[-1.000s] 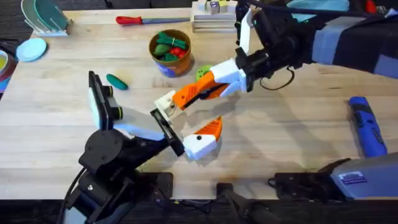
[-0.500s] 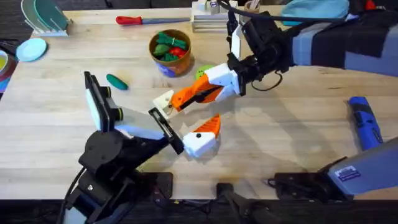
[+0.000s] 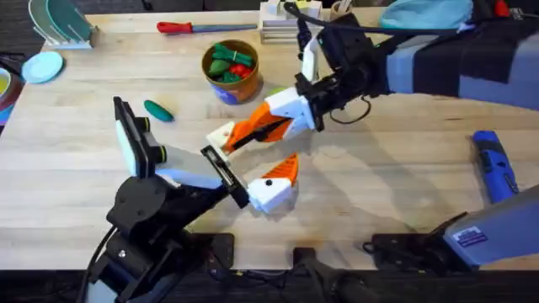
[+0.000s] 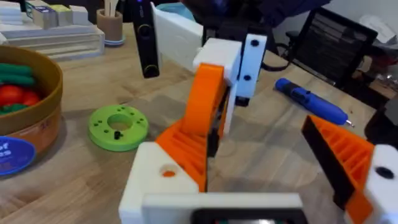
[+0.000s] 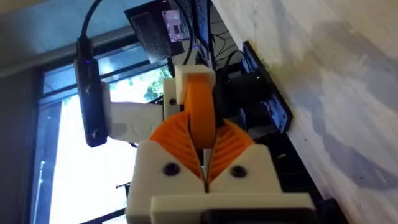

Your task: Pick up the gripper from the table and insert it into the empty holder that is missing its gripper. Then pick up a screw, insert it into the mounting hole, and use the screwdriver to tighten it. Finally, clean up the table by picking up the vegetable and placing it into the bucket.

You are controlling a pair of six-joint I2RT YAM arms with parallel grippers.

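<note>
My right gripper [image 3: 276, 120] reaches in from the upper right and is shut on the orange gripper wedge [image 3: 250, 130]. The wedge's far end meets the white holder [image 3: 221, 137] on my left arm's upper finger. In the right wrist view the wedge [image 5: 199, 112] stands between my orange pads, with the holder [image 5: 194, 76] beyond it. My left gripper [image 3: 257, 156] is open, its other orange-tipped finger [image 3: 275, 185] lying apart. The dark green vegetable [image 3: 157, 109] lies left of the bucket [image 3: 230, 74]. The blue screwdriver [image 3: 497, 168] rests at the right edge. The screw stands in the lime-green ring disc.
The bucket holds green and red toy vegetables. A lime-green ring disc [image 4: 118, 126] lies by the bucket, partly under my right gripper. A red-handled tool [image 3: 189, 27] and stacked trays [image 3: 286, 29] sit along the far edge. A dish rack [image 3: 59, 23] stands at the far left corner.
My right gripper has moved left with the orange wedge, bringing it closer along the holder. The left arm has stayed almost still.
</note>
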